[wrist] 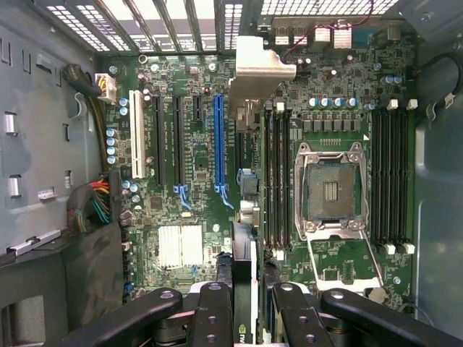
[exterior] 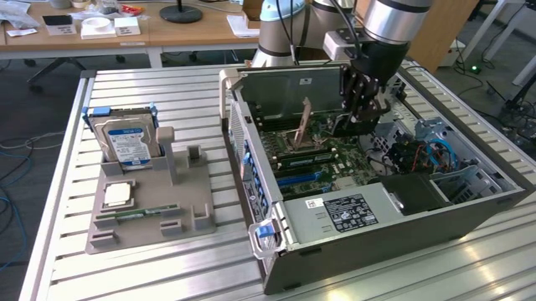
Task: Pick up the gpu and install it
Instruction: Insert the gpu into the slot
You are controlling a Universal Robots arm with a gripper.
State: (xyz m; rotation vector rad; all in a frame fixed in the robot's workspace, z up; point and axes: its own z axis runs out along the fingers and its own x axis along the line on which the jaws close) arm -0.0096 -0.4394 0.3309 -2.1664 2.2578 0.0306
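Here's the slatted metal desk, and on the exterior view's right of it the big open computer case lies on its side, its insides facing up. The robot arm comes down from the far side and reaches into the far half of that case. Below it the green motherboard spreads across the case floor, with the empty processor socket open and a long blue slot running alongside the black ones. On the exterior view's left, well apart from the case, sits the grey parts holder; the hard drive stands upright at its far end and a narrow green memory stick lies flat nearer the front. Now the gpu: it's up in the grip, seen edge-on from the wrist, hanging over the motherboard just beside the blue slot, its pale metal bracket end toward the vented wall of the case. The pincer is clamped on the card's two faces, one black finger on each side.
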